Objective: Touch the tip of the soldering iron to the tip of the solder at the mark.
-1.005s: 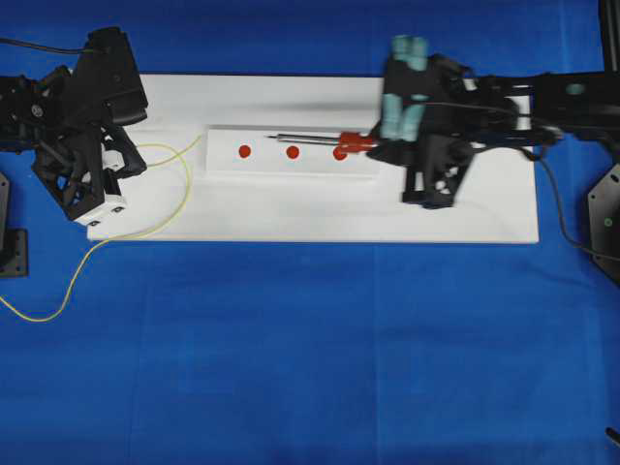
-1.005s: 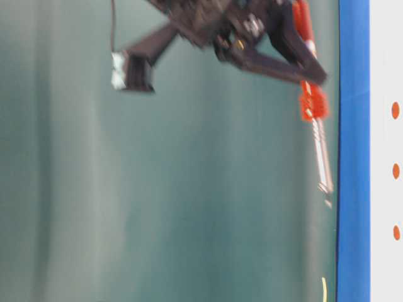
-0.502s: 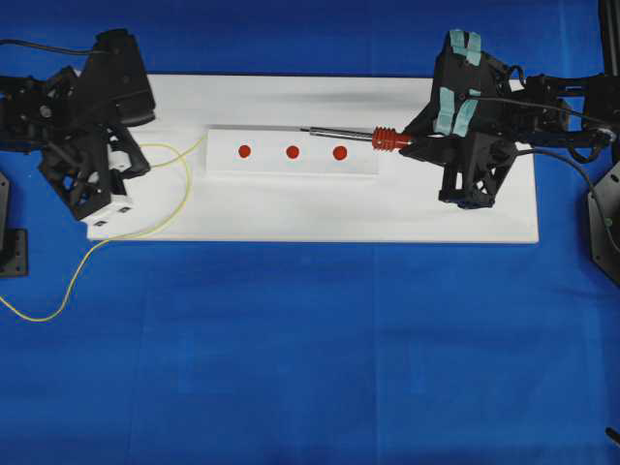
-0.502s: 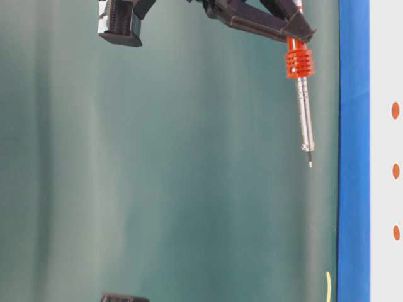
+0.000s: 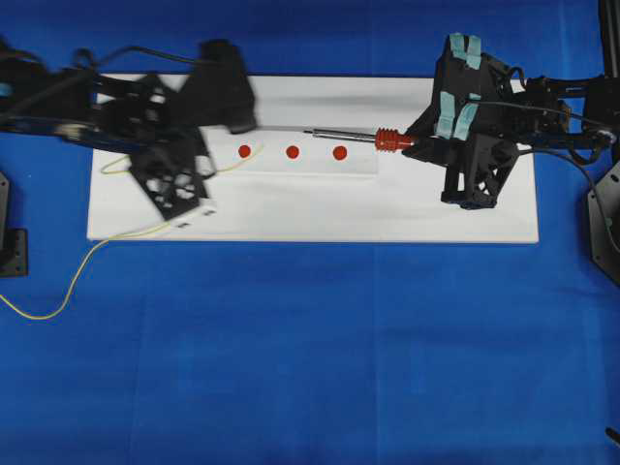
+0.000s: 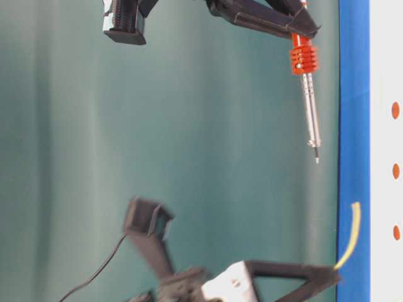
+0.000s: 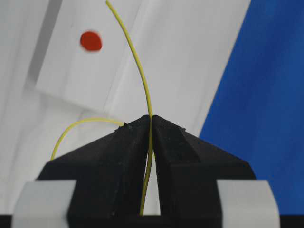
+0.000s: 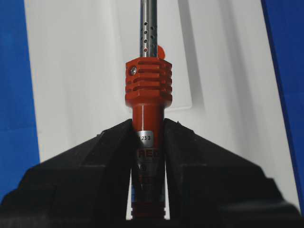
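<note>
The left gripper (image 7: 151,124) was pinching the solder (image 7: 135,61) just behind its free end, and the right gripper (image 8: 148,130) was clamped on the soldering iron (image 8: 147,90) handle, evidently so both tips could meet over the red marks (image 5: 293,152).

Left arm (image 5: 107,92) reached in from the left edge of the overhead view, blurred there, its wrist over the left part of the white board. Left gripper (image 7: 151,124) was clamped shut, fingertips (image 7: 130,135) pressed together on the solder (image 7: 135,61), a thin yellow wire that stuck out ahead of them. Right arm (image 5: 557,97) came in from the right edge, sharp in the frame. Right gripper (image 8: 148,130) was closed on the orange handle of the soldering iron (image 8: 147,90), fingers (image 8: 114,142) either side of the handle, shaft pointing toward the left arm.
</note>
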